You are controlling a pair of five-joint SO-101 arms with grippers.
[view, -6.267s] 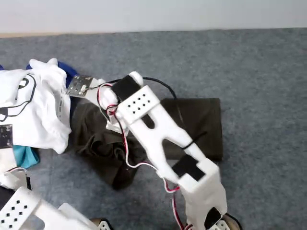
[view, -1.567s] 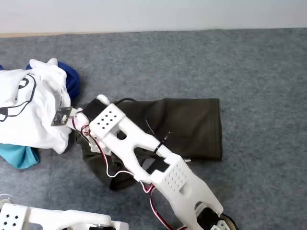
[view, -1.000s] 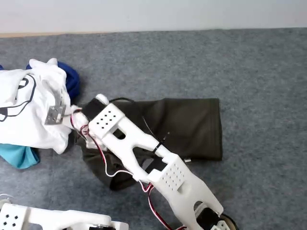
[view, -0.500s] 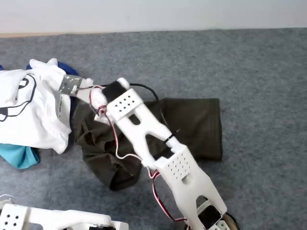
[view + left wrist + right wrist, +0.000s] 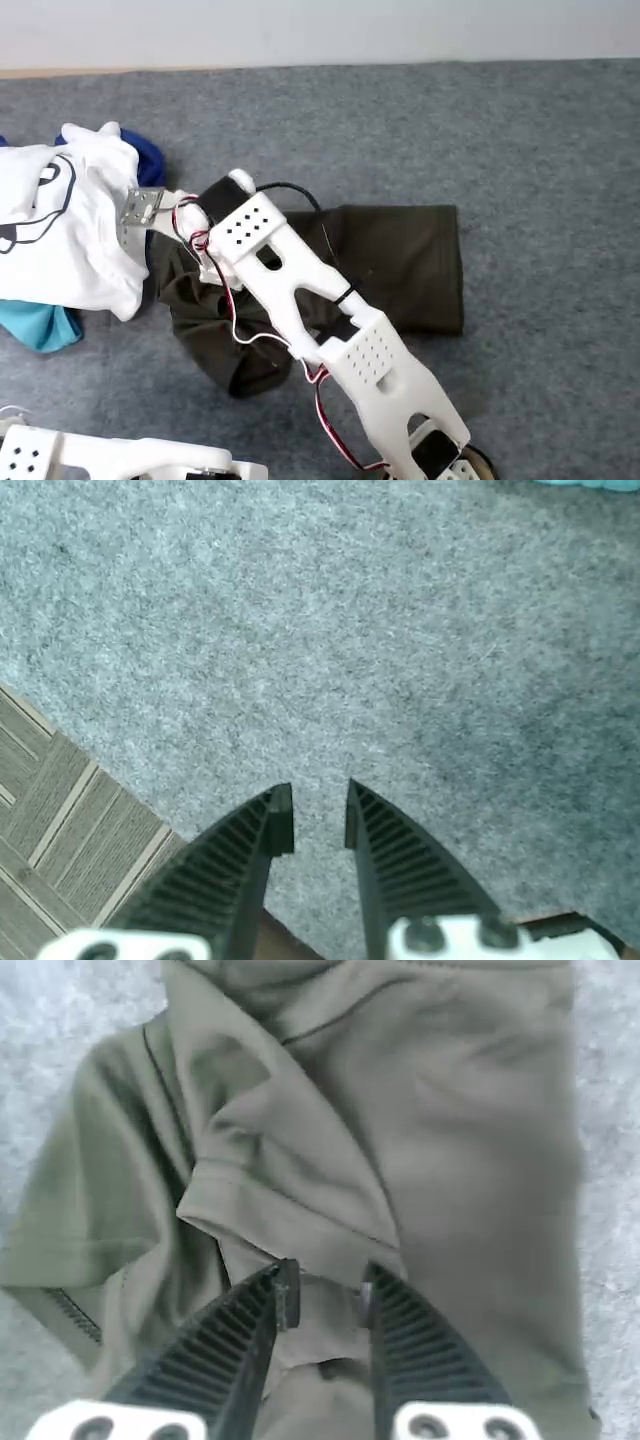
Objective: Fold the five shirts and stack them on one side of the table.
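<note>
A dark olive shirt (image 5: 400, 260) lies mid-table, smooth on its right half and crumpled on its left (image 5: 450, 1140). My right arm (image 5: 290, 290) stretches from the front across it to its left end. The right gripper (image 5: 325, 1295) hangs low over a folded sleeve hem, its fingers a narrow gap apart, with cloth lying flat under them. A white shirt with black print (image 5: 60, 230) is heaped at the left over a blue one (image 5: 150, 165) and a teal one (image 5: 40, 325). The left gripper (image 5: 320, 815) hovers slightly open over bare grey carpet.
The left arm (image 5: 60, 455) lies along the front left edge. Grey carpet (image 5: 500, 130) covers the table, with free room at the back and right. The table's edge and a wood-pattern floor (image 5: 50, 820) sit close beside the left gripper.
The right wrist came down and shifted a little, staying over the shirt's left end. The left arm has moved a little and come lower.
</note>
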